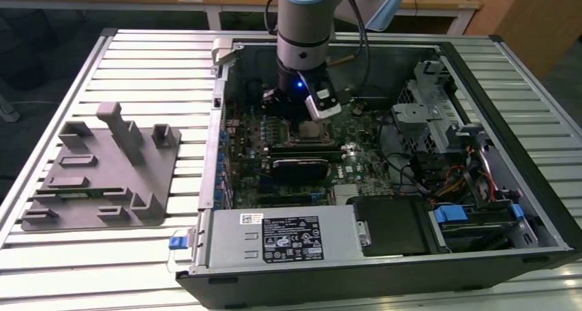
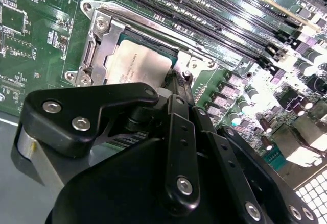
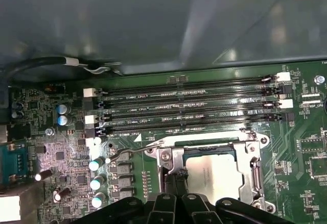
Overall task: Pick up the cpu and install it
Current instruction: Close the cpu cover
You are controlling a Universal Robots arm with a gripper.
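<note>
Black claw [image 2: 173, 81]: low over the socket, right at the cpu's edge; it is closed
Silver cpu [image 2: 138, 63]: flat inside the socket frame [image 2: 99, 35]; seated, we judge
Green motherboard [image 2: 30, 55]: level in the opened case [image 1: 272, 284]; reachable from above

Exterior view high, looking down on case [image 1: 364, 284]; both wrist views close, sharing socket [image 2: 94, 50] [image 3: 254, 170].

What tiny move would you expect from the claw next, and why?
Probably a short, straight lift away. The small flat square chip with the shiny silver top seems to lie level inside the metal socket frame, and the black claw hangs right at its edge, so rising straight should avoid dragging it sideways.
</note>
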